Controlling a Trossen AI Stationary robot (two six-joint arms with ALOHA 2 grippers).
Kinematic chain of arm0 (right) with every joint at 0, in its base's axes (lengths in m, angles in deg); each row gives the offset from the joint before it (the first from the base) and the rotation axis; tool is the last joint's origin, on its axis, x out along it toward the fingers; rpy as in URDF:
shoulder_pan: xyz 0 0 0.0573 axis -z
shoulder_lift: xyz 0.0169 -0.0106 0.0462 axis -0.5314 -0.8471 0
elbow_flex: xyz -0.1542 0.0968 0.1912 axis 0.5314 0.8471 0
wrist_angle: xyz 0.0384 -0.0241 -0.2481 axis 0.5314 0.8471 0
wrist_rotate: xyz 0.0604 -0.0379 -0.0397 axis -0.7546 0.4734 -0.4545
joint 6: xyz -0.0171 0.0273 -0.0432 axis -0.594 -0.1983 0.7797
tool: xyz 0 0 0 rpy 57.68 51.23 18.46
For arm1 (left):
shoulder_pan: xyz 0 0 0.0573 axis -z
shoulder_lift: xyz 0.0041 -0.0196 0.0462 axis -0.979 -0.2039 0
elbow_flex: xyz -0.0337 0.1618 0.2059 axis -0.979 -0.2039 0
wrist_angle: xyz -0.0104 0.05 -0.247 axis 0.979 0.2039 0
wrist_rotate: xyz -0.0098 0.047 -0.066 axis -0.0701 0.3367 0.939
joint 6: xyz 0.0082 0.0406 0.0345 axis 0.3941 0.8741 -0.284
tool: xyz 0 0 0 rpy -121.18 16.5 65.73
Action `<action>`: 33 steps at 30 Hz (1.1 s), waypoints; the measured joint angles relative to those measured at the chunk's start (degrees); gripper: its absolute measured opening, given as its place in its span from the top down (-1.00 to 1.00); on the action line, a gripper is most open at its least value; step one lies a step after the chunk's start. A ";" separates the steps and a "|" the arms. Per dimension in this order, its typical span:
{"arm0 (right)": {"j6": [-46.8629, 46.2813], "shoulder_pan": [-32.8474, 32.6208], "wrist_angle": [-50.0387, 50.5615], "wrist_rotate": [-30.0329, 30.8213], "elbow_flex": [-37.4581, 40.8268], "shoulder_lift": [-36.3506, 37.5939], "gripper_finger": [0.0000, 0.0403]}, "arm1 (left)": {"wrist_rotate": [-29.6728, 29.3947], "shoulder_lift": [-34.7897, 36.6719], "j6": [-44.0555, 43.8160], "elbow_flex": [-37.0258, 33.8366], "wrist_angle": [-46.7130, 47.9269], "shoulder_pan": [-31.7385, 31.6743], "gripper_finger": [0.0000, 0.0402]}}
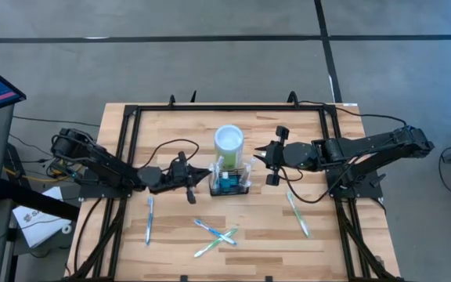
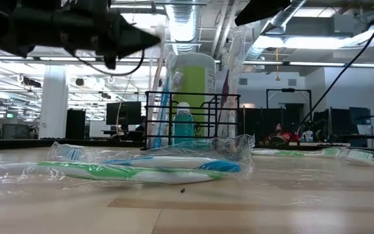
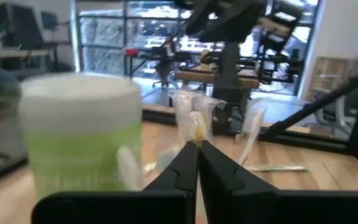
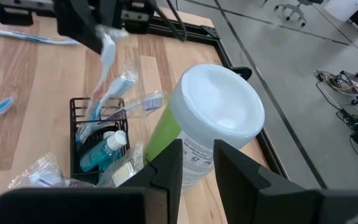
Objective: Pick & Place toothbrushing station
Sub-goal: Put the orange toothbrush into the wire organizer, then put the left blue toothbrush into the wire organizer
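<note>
The toothbrushing station, a black wire caddy (image 1: 230, 186) (image 2: 193, 117) (image 4: 82, 140), rests on its base mid-table. A blue bottle (image 4: 98, 152) and wrapped toothbrushes (image 4: 114, 87) stand in it. The lime-green cup (image 1: 229, 141) (image 4: 213, 121) stands just behind it. My left gripper (image 1: 199, 177) (image 3: 197, 155) is level at the caddy's left side and shut, its tips right by a wrapped toothbrush (image 3: 190, 118). My right gripper (image 1: 258, 153) (image 4: 197, 163) hangs nearly shut above the cup's right side, with nothing between its fingers. My left gripper comes level from the table's left with its fingers shut. Their tips end right at the wrapper of a toothbrush (image 3: 194, 134) that stands upright in the caddy. Whether they touch it, I cannot tell.
Loose wrapped toothbrushes lie on the wood: one at the left (image 1: 149, 219), a crossed pair near the front (image 1: 214, 233) (image 2: 148, 166), one at the right (image 1: 297, 213). A black frame (image 1: 131, 110) borders the tabletop.
</note>
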 joint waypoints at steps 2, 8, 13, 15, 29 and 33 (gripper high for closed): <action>0.00 0.02 0.02 0.00 0.00 0.00 0.60 | -1.19 -1.50 -1.91 -0.37 -0.48 0.24 1.00; 0.46 0.02 -0.11 0.00 0.00 0.00 0.60 | -1.81 -4.38 -2.41 -0.84 -2.90 0.76 1.00; 0.51 0.02 0.01 0.00 0.00 0.00 0.60 | -1.68 -4.40 -2.54 -0.84 -2.79 0.76 1.00; 0.57 0.04 0.03 0.00 0.00 0.00 0.60 | -1.68 -4.40 -2.55 -0.84 -2.75 0.76 1.00; 0.52 0.02 0.03 0.00 0.00 0.00 0.60 | 2.25 -4.49 -5.99 -0.88 0.18 0.78 0.64; 0.50 0.02 0.05 0.00 0.00 0.00 0.60 | 2.45 -4.21 -6.06 -0.88 -0.15 0.78 0.47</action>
